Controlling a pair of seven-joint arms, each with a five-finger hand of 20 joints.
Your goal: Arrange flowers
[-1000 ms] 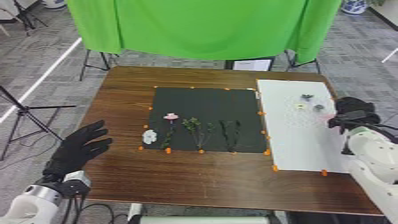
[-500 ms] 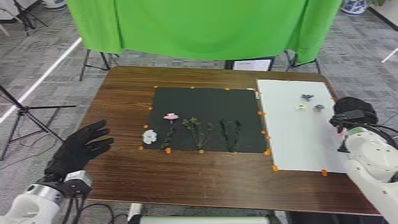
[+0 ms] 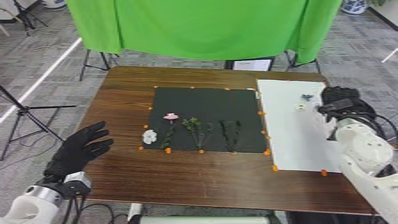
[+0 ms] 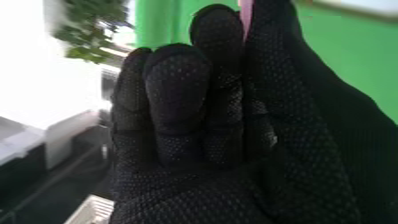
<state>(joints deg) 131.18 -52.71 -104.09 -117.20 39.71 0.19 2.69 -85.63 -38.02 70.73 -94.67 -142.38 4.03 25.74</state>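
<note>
left hand, lower left, hangs relaxed open, empty; right hand, at right, mostly hides a pink thing, its grip unclear

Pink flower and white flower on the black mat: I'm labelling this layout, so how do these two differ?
The pink flower is pale pink, while the white flower is plain white. The pink flower looks larger and longer; the white flower is smaller and more compact. The white flower sits at the left edge of the black mat, the pink flower farther in. Both lie on its left part.
</note>
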